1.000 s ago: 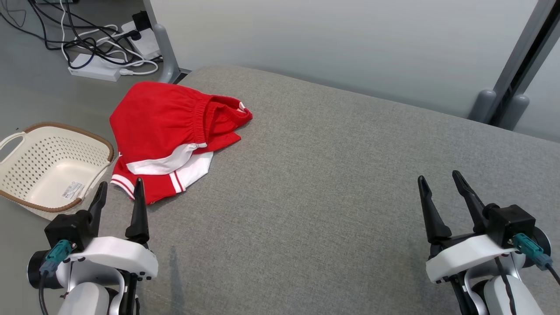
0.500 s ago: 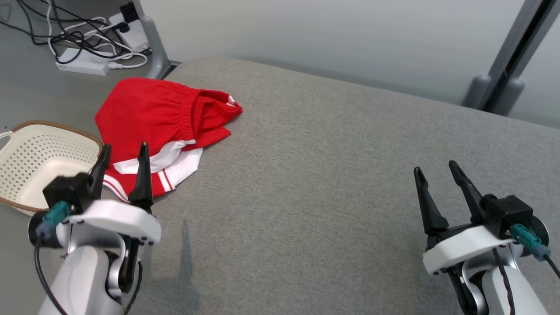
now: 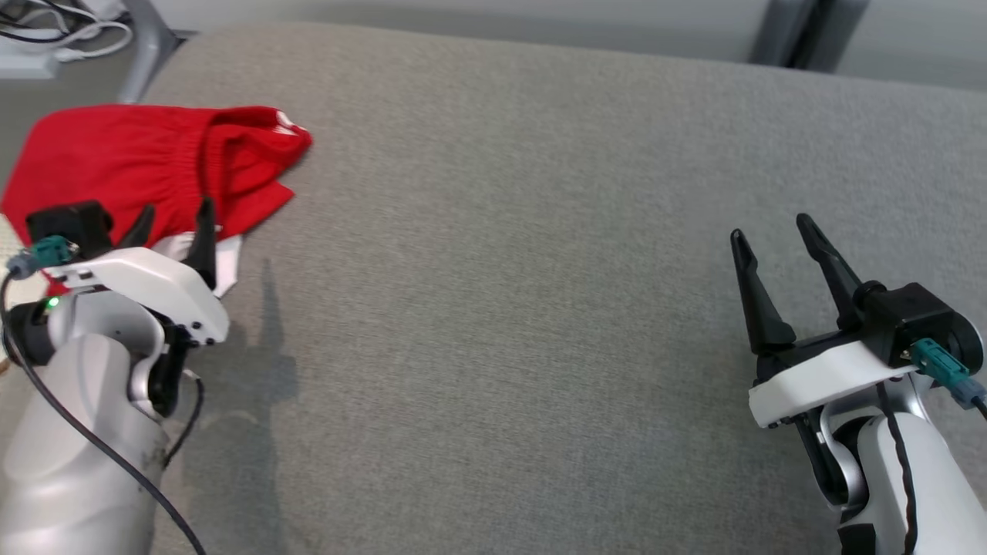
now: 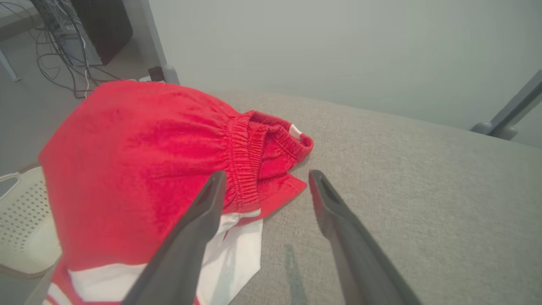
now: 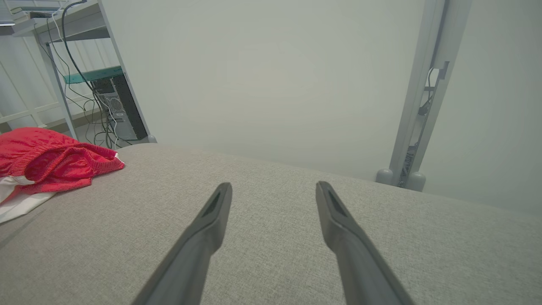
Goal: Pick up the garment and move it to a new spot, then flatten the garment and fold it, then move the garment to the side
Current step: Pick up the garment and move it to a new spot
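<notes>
The grey fabric-covered worktop [image 3: 540, 270] spans the head view, and most of its surface is bare. The garment [image 3: 116, 166], a pair of red shorts with white trim, lies crumpled at the far left corner of the worktop, with one edge at or over the worktop's left side. Its long axis appears to run diagonally, from the white-banded leg hems at the near left to the elastic waistband [image 4: 245, 161] at the far right. The left hand [image 3: 176, 210] is the nearer of the two. It hovers above the garment's right border, released, with both fingers spread and nothing between them. In the left wrist view the left hand [image 4: 266, 173] points along the garment's right border, with one finger over the red cloth and the other over bare worktop. The right hand [image 3: 769, 228] is also released and empty. It sits well apart from the garment, at the opposite side of the worktop. The pick-up therefore appears to fall to the left arm, moving forward and down onto the waistband fold.
</notes>
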Motion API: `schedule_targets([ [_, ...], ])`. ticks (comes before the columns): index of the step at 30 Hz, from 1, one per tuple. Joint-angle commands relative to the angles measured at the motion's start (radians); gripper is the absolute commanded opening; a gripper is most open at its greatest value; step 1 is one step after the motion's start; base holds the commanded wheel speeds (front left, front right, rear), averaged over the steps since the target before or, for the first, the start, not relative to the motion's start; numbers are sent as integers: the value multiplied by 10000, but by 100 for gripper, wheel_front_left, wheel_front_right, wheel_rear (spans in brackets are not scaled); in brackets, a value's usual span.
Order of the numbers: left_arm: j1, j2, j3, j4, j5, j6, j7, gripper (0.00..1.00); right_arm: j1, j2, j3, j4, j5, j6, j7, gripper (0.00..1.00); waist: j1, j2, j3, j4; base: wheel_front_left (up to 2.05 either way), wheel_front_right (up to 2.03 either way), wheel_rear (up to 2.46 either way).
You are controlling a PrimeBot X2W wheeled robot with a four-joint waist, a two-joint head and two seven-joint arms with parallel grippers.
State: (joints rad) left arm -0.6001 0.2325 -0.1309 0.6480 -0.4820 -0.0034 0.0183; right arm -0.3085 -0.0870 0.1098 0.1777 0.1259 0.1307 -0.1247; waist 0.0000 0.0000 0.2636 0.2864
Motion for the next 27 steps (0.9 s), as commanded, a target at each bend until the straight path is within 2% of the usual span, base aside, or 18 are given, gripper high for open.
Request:
schedule_targets([
  [1, -498, 213, 137, 640, -60, -28, 42, 100, -198, -60, -5, -11, -26, 1, -63, 100, 0, 0, 756, -678, 0, 0, 0],
  [12, -1691, 843, 16, 2903, 73, -99, 257, 100, -546, -65, 32, 76, -6, 1, -213, 100, 0, 0, 1400, -943, 0, 0, 0],
  [13, -1754, 895, 7, 3003, 108, -87, 185, 42, -546, -52, 41, 99, -2, 1, -229, 100, 0, 0, 1398, -943, 0, 0, 0],
  [14, -1754, 895, 7, 3003, 108, -87, 185, 42, -546, -52, 41, 99, -2, 1, -229, 100, 0, 0, 1398, -943, 0, 0, 0],
  [15, -1799, 922, 36, 3086, 100, -55, 44, 7, -535, -38, 33, 116, 6, 1, -247, 100, 0, 0, 1384, -936, 0, 0, 0],
  [16, -1834, 950, 76, 3242, 100, -15, -235, 0, -481, -36, 9, 155, 23, 1, -278, 100, 0, 0, 1304, -913, 0, 0, 0],
  [22, -1766, 1125, 339, 3134, -94, 3, -1137, 0, -260, -52, -171, 210, 66, 1, -292, 100, 0, 0, 905, -790, 0, 0, 0],
  [27, -1442, 1277, 514, 2404, -178, 114, -1931, 0, -41, -23, -276, 201, 70, 1, -343, 100, 0, 0, 432, -679, 0, 0, 0],
])
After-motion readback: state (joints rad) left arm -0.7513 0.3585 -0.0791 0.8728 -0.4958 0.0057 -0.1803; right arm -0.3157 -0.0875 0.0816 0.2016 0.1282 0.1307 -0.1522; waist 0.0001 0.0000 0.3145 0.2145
